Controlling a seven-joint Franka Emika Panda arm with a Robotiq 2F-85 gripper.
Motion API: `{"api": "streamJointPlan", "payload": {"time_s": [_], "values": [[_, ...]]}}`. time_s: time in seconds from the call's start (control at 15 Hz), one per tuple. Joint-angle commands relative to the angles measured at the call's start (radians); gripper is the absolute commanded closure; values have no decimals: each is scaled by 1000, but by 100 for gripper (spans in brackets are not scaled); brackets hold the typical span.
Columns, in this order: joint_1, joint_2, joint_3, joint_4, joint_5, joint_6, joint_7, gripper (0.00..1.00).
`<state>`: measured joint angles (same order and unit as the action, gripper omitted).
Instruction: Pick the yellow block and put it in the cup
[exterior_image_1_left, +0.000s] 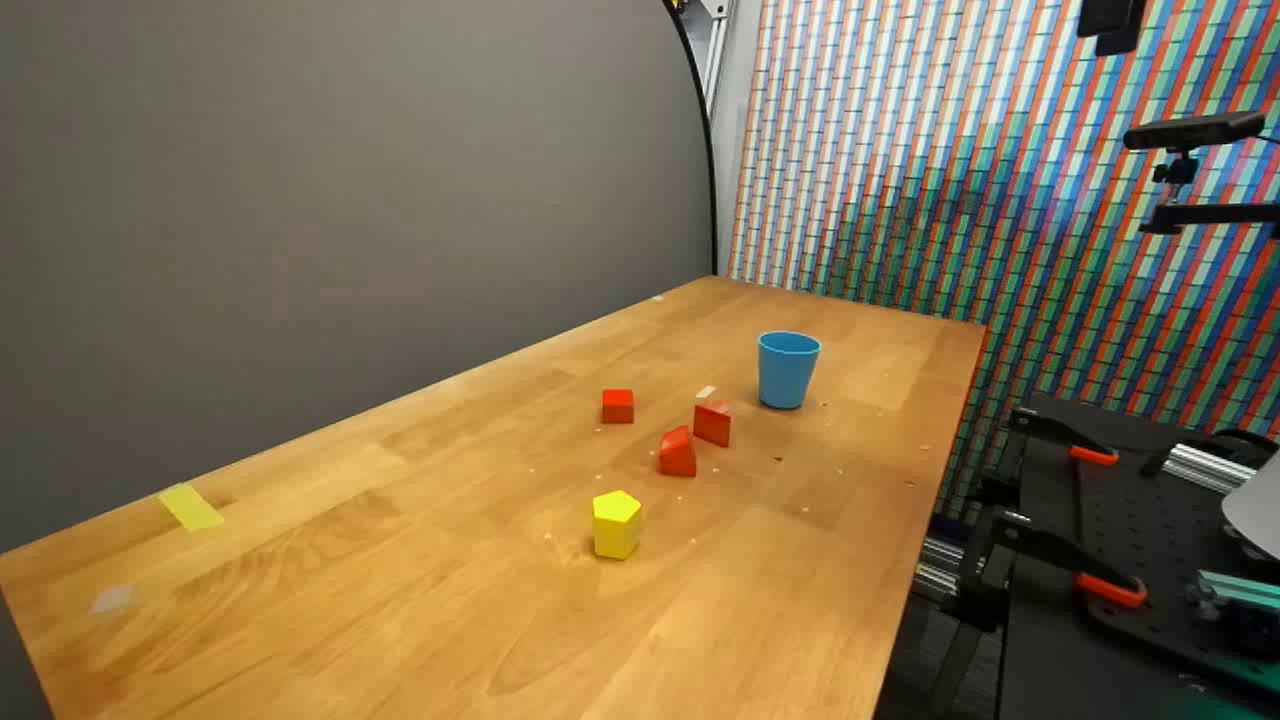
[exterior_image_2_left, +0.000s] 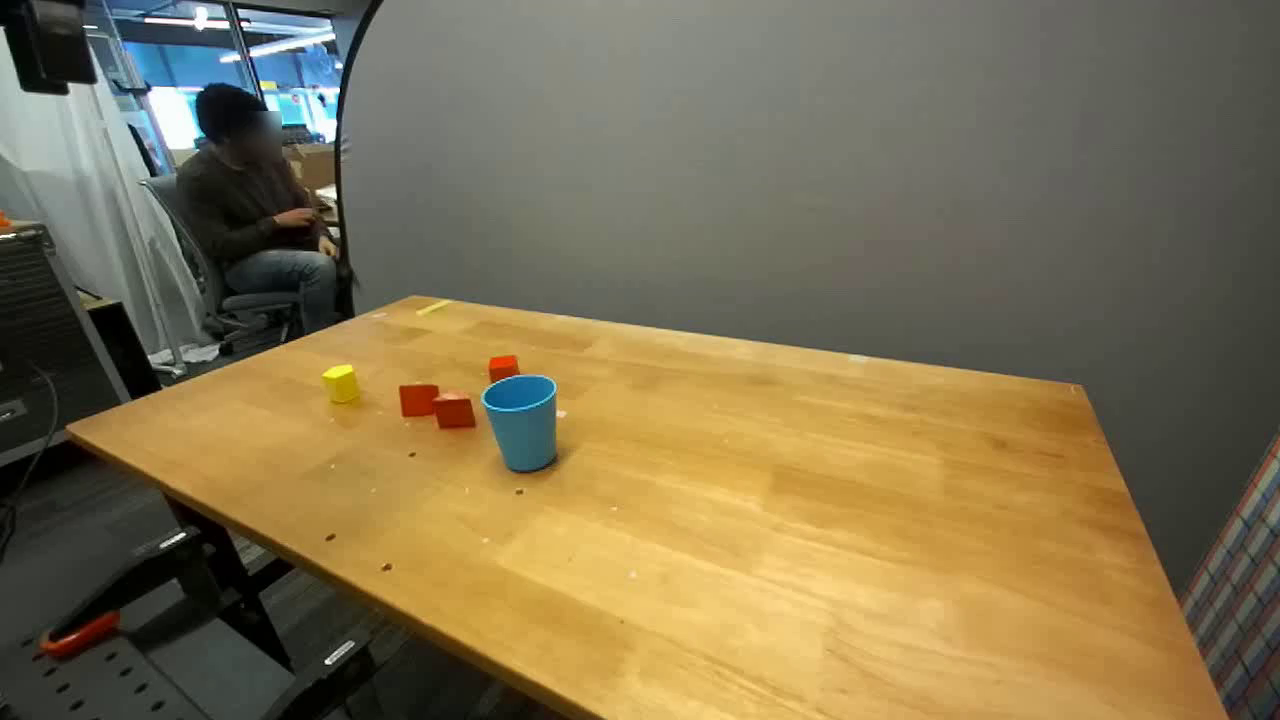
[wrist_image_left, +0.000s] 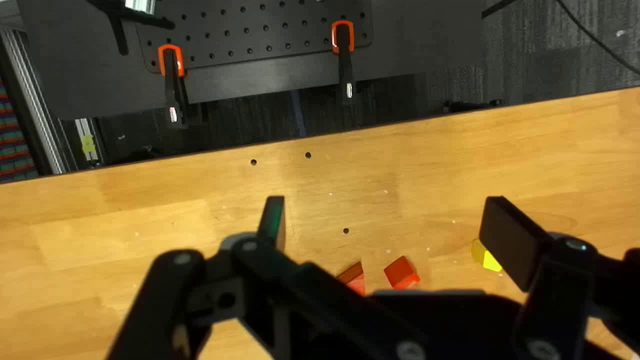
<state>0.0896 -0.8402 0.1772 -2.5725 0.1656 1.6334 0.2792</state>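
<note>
In the wrist view the hand (wrist_image_left: 386, 215) is matte black and slightly blurred. Its fingers (wrist_image_left: 515, 242) end in flat, squared pads (wrist_image_left: 271, 220), the one at the left catching a green sheen along its narrow face. Rounded linkage bars (wrist_image_left: 305, 280) carry grey screw heads (wrist_image_left: 249, 245) at their joints, a dark round hole (wrist_image_left: 226, 300) marks a plate (wrist_image_left: 207, 295) among them, and a greyish rim (wrist_image_left: 430, 291) tops the central housing (wrist_image_left: 440, 320).
</note>
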Motion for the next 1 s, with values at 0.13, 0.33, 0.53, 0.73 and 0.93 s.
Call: {"api": "streamJointPlan", "payload": {"time_s": [0.13,0.33,0.53,0.73,0.93], "values": [[-9,-3,6,8,4,-2,-5,0],[-9,-3,6,9,4,-2,-5,0],[-9,-3,6,9,4,-2,-5,0],[-9,-3,6,9,4,-2,-5,0],[0,91,69,44,18,50,38,0]]}}
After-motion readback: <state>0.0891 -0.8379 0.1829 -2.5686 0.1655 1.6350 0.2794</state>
